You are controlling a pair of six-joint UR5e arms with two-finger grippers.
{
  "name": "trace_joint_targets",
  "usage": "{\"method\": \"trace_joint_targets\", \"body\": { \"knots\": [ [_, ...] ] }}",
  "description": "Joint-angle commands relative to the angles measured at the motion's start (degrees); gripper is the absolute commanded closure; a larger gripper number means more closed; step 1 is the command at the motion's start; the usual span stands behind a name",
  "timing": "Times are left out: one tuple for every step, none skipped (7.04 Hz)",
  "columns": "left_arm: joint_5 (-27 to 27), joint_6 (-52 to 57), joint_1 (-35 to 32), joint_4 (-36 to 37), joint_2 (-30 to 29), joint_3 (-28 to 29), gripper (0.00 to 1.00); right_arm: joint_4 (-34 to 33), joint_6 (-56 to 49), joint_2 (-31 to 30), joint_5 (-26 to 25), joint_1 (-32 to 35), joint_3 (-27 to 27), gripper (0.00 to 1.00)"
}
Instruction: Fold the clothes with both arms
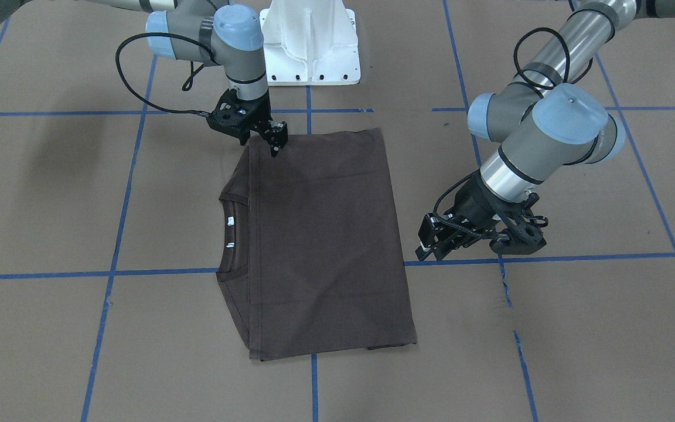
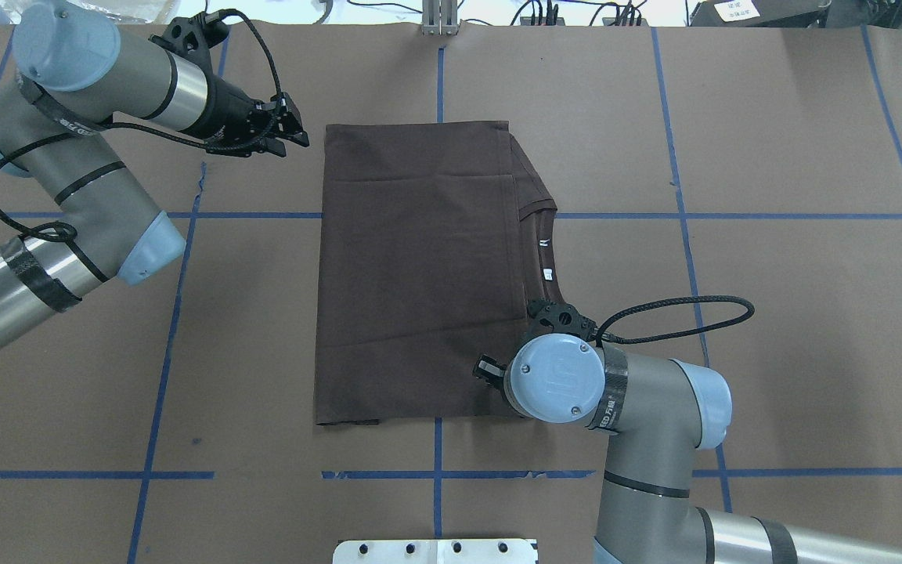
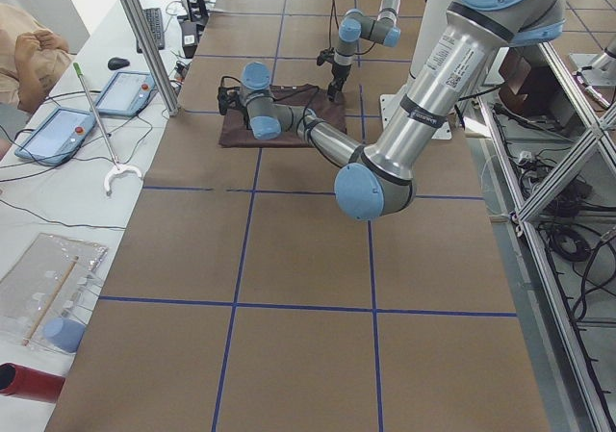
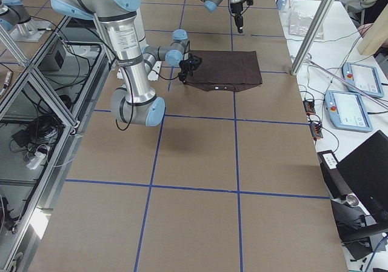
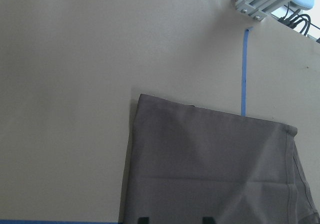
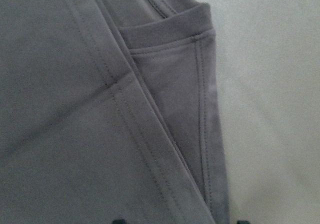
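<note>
Shirt [image 2: 412, 274] folded flat mid-table [image 2: 772, 313], collar [image 6: 170, 27] to the right. Left gripper [image 2: 292, 135] open, empty, just off far corner; right gripper [image 1: 275, 146] open, empty, over near collar-side corner. Pinch all layers, lift evenly, keep edges aligned.

One T-shirt [image 1: 326, 234], two arms [image 1: 548, 140] [image 1: 238, 53]

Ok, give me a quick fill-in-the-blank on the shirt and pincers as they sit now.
The folded dark brown T-shirt has its ribbed collar toward the robot's ____ side. The pincer over bare table, off the cloth, is the robot's ____ one. Inside the collar sit ____ small white labels. The tape lines on the brown table are ____.
Missing words: right, left, two, blue.
</note>
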Motion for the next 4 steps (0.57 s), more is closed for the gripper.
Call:
{"method": "trace_joint_targets", "body": {
  "knots": [
    [0.00,0.00,0.04,0.00,0.22,-0.34,0.53,0.01,1.43,-0.08,-0.05,-0.25,-0.15,1.00],
    [0.00,0.00,0.04,0.00,0.31,-0.34,0.53,0.01,1.34,-0.34,-0.14,-0.43,-0.24,1.00],
    [0.00,0.00,0.04,0.00,0.31,-0.34,0.53,-0.16,1.34,-0.08,-0.14,-0.52,0.11,1.00],
    [0.00,0.00,0.04,0.00,0.31,-0.34,0.53,-0.43,1.34,0.01,-0.22,-0.34,0.29,1.00]
  ]
}}
